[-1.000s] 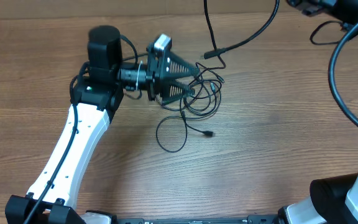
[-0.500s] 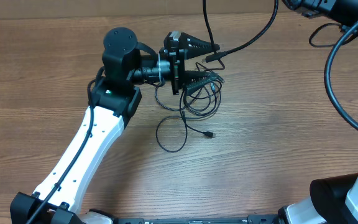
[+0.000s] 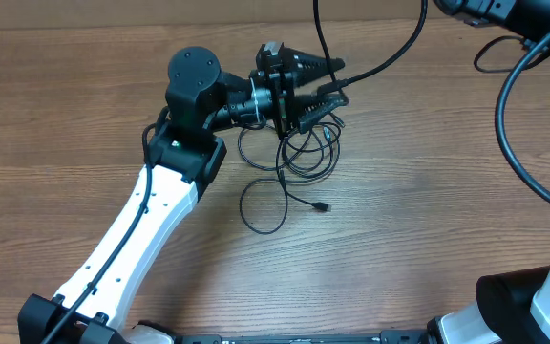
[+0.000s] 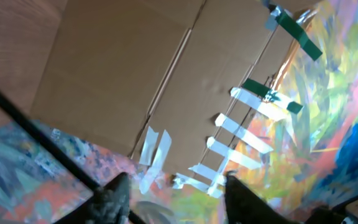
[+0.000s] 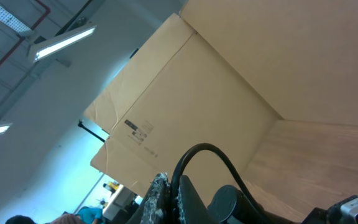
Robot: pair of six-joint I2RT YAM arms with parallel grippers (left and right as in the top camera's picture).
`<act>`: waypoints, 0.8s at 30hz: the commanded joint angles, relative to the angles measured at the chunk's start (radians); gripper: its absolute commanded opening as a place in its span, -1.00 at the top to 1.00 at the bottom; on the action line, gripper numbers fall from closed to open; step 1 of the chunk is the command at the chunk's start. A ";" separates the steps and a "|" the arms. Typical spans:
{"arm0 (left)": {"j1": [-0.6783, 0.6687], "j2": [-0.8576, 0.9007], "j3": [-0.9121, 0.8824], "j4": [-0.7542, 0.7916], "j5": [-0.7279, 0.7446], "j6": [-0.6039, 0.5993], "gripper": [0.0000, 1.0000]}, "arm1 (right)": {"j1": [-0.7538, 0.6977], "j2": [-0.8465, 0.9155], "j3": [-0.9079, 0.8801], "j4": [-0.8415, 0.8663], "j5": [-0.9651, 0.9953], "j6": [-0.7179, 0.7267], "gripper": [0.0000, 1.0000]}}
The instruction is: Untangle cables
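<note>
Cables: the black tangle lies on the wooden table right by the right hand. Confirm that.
Wrong hand. The overhead view shows the black tangle of cables on the wooden table right by the left hand.

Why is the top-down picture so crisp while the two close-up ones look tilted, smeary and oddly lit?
Overhead view: even light, sharp wood grain on the table, cables crisp. Left wrist view: tilted and soft, the fingertips of the left gripper dark blurs at the bottom edge. Right wrist view: aimed upward, ceiling tube lights glare white, dark parts in front out of focus.
</note>
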 commanded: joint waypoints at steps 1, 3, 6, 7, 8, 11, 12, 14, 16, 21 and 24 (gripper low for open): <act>-0.026 0.005 0.009 0.007 -0.039 0.001 0.10 | 0.006 -0.002 0.013 0.003 -0.002 -0.020 0.93; -0.038 0.005 0.009 0.007 -0.051 0.001 0.06 | 0.006 -0.002 0.013 0.002 -0.002 -0.020 0.93; -0.055 0.005 0.009 0.008 -0.061 0.001 0.01 | 0.006 -0.002 0.013 0.003 -0.002 -0.020 0.92; -0.059 0.005 0.009 0.008 -0.061 0.001 0.01 | 0.006 -0.002 0.013 0.003 -0.001 -0.021 0.93; -0.062 0.005 0.009 0.008 -0.060 0.001 0.00 | 0.006 -0.002 0.013 0.003 -0.001 -0.021 0.93; -0.068 0.005 0.009 0.008 -0.052 0.002 -0.11 | 0.006 -0.002 0.013 0.003 0.006 -0.021 0.93; -0.068 0.005 0.009 0.008 -0.046 0.002 -0.13 | 0.006 -0.002 0.013 0.003 0.014 -0.021 0.93; -0.068 0.005 0.009 0.007 -0.034 0.002 -0.15 | 0.006 -0.002 0.013 0.003 0.021 -0.020 0.93; -0.068 0.005 0.009 0.008 -0.014 0.002 -0.16 | 0.006 -0.002 0.013 0.009 0.028 -0.021 0.93; -0.068 0.005 0.009 0.008 -0.001 0.001 -0.14 | 0.006 -0.002 0.013 0.047 0.041 -0.021 0.93; -0.068 0.005 0.009 0.009 -0.002 0.001 -0.11 | 0.006 -0.002 0.013 0.079 0.071 -0.034 0.93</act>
